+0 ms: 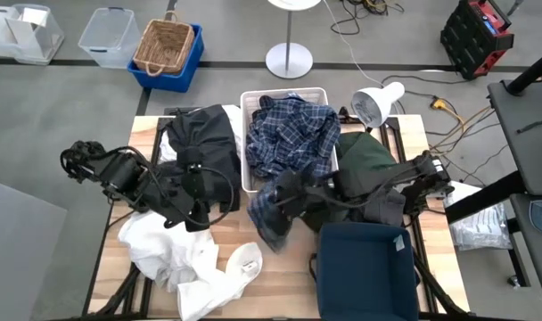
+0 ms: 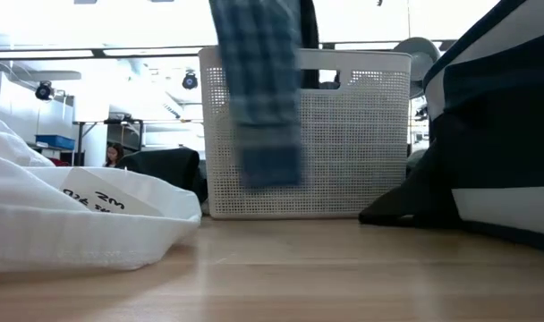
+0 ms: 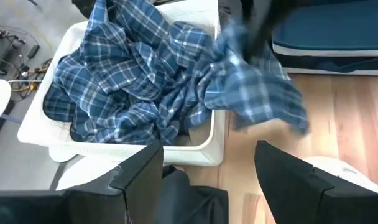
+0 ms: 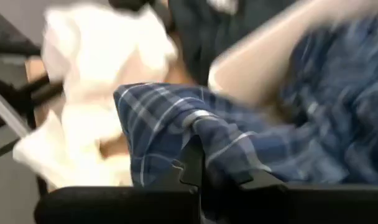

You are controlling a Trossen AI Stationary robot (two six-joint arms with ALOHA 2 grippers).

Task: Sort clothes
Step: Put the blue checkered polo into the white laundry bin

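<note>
A blue-and-white plaid shirt (image 1: pixel 293 134) lies mostly in the white plastic bin (image 1: pixel 247 169) at the table's far middle. My right gripper (image 1: pixel 287 189) is shut on a part of the shirt just outside the bin's near wall, and that part hangs down in the low view (image 2: pixel 263 98). My left gripper (image 3: pixel 207 171) is open and empty over the black garment (image 1: pixel 204 134) left of the bin. White garments (image 1: pixel 186 254) lie at the near left. A dark green piece (image 1: pixel 365 153) lies right of the bin. My right gripper pinches a bunched fold of the plaid shirt (image 4: pixel 204 127) between its two fingers. The cloth drapes over the fingers and hangs slack below them (image 2: pixel 270 165), clear of the table top. The rest of the shirt stays in the white bin (image 3: pixel 133 81).
A dark blue bin (image 1: pixel 367 267) stands at the near right, close under my right arm. A white desk lamp (image 1: pixel 373 102) stands at the far right corner. Bare wood (image 1: pixel 280 285) shows between the white garments and the dark blue bin.
</note>
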